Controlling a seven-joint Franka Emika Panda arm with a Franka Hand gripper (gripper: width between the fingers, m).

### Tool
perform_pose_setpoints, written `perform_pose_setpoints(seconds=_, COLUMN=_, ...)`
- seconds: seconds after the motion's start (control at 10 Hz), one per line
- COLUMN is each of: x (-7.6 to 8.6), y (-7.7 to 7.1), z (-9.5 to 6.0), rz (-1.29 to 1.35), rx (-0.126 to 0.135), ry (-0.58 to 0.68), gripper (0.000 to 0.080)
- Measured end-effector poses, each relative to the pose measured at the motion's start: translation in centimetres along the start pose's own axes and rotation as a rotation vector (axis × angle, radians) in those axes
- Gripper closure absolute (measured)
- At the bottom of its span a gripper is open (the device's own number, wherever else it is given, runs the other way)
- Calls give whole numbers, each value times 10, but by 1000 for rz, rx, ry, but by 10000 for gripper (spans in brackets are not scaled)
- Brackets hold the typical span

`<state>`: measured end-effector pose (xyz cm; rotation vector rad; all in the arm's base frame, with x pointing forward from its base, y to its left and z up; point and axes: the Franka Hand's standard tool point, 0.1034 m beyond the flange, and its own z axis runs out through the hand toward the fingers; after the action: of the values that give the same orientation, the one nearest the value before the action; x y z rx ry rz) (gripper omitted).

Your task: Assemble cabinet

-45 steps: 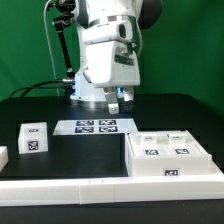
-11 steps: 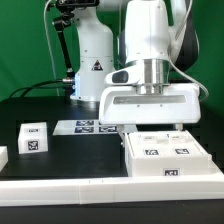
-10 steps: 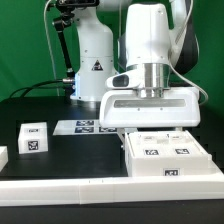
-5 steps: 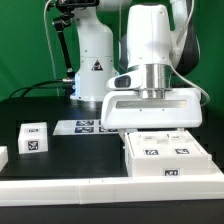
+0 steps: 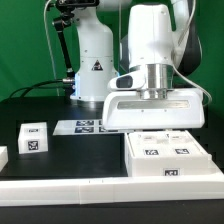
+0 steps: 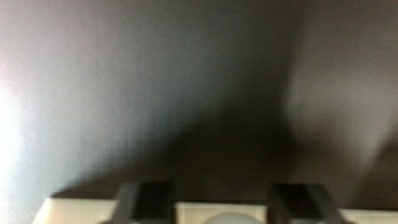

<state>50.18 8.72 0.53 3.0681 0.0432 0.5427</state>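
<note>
1. The black table (image 5: pixel 35 108) spreads under everything.
2. My claw (image 5: pixel 150 129) hangs low over the far edge of the cabinet. My fingers (image 6: pixel 146 203) are about half open and closing, gripping nothing. The wrist view is blurred, and something pale sits between them.
3. The cabinet (image 5: pixel 170 158) lies on the table at the exterior view's right, tagged fronts facing up.
4. The marker board (image 5: pixel 88 126) lies flat near the middle, just beside the cabinet.
5. A small white tagged block (image 5: pixel 33 138) stands well apart, at the exterior view's left.
</note>
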Motion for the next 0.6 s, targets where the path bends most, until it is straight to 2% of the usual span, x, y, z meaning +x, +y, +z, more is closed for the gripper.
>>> perform_pose_setpoints(seconds=0.1, x=-2, y=1, z=1, rz=0, rx=-1, ry=-4, gripper=615)
perform_pose_setpoints(seconds=0.2, x=-2, y=0, z=1, rz=-1, rx=-1, ry=-5, gripper=615)
perform_pose_setpoints(seconds=0.3, x=-2, y=0, z=1, rz=0, rx=-1, ry=-5, gripper=749)
perform_pose_setpoints(seconds=0.4, x=-2, y=0, z=1, rz=0, rx=-1, ry=-5, gripper=789)
perform_pose_setpoints(seconds=0.6, x=-2, y=0, z=1, rz=0, rx=-1, ry=-5, gripper=796)
